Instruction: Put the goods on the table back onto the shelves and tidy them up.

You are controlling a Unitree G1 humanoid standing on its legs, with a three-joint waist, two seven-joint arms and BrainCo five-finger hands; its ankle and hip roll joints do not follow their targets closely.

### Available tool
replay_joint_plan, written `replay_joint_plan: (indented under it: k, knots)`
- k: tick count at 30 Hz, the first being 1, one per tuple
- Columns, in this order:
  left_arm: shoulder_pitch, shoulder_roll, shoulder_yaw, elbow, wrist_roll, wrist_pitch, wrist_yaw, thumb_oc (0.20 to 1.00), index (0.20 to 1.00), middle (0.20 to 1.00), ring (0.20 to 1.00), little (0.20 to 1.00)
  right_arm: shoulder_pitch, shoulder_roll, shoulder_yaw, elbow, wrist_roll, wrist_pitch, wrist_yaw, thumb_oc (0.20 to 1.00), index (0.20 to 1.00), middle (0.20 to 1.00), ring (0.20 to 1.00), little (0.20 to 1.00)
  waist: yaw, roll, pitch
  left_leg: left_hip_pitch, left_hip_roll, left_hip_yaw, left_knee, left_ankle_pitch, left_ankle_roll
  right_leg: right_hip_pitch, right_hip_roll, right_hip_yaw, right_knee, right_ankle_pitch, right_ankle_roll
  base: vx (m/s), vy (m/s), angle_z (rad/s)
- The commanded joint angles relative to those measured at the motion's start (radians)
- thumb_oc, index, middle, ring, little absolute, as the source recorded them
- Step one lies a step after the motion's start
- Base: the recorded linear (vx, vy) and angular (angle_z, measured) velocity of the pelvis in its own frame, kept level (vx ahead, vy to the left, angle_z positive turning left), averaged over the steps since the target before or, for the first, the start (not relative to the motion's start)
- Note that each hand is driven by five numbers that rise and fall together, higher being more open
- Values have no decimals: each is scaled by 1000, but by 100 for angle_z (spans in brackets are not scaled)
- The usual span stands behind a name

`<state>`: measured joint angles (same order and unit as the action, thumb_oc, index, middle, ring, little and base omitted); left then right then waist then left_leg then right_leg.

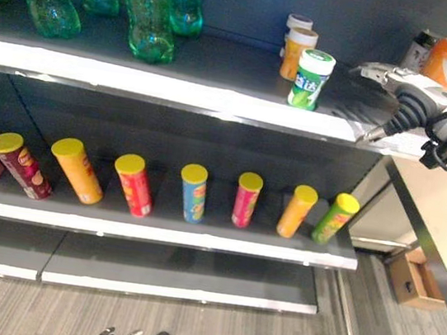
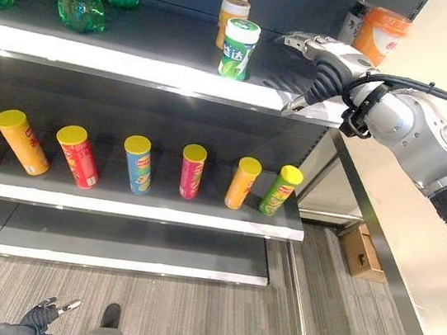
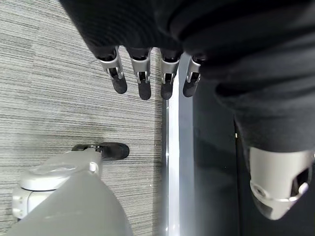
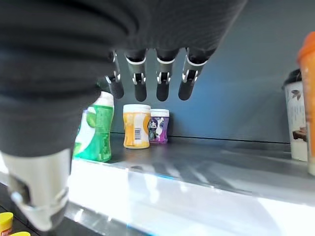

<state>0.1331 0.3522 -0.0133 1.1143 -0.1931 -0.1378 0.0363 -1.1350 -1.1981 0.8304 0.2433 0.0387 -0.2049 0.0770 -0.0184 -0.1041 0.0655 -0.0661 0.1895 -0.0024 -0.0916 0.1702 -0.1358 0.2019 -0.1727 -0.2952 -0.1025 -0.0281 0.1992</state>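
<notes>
Head view: a green tub (image 1: 311, 79) with a white lid stands upright near the top shelf's (image 1: 177, 86) front edge; the right hand (image 2: 311, 45) hovers beside it. Right wrist: fingers (image 4: 162, 81) relaxed, holding nothing. Left wrist: left hand (image 3: 147, 78) likewise loose, above the floor (image 3: 59, 108).

the dark upper shelf (image 1: 221, 67) carries green bottles (image 1: 150, 7) at ten o'clock, a green-and-white tub (image 1: 311, 78) and orange tub (image 1: 298, 51) toward one o'clock, while the lower shelf (image 1: 175, 215) holds a row of yellow-lidded tubes (image 1: 193, 192).
</notes>
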Motion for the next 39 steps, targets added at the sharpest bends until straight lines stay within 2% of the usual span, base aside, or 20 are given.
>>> replay_joint_plan:
  k: [1,39]
  knots:
    - [-76,57,4,3,-7,-8,7,1000,1000,1000,1000,1000,-68,-2,-49,16,-10,0,-8,1000,1000,1000,1000,1000,43,-58,54,181,40,82,6,-200,-43,-46,-10,-37,19,4,-44,0,0,0]
    - [-81,55,1,1,-10,-8,10,1000,1000,1000,1000,1000,-56,34,-43,8,-20,2,8,1000,1000,1000,1000,1000,53,-56,60,178,37,75,7,-200,-41,-43,-16,-47,20,7,-41,0,0,1]
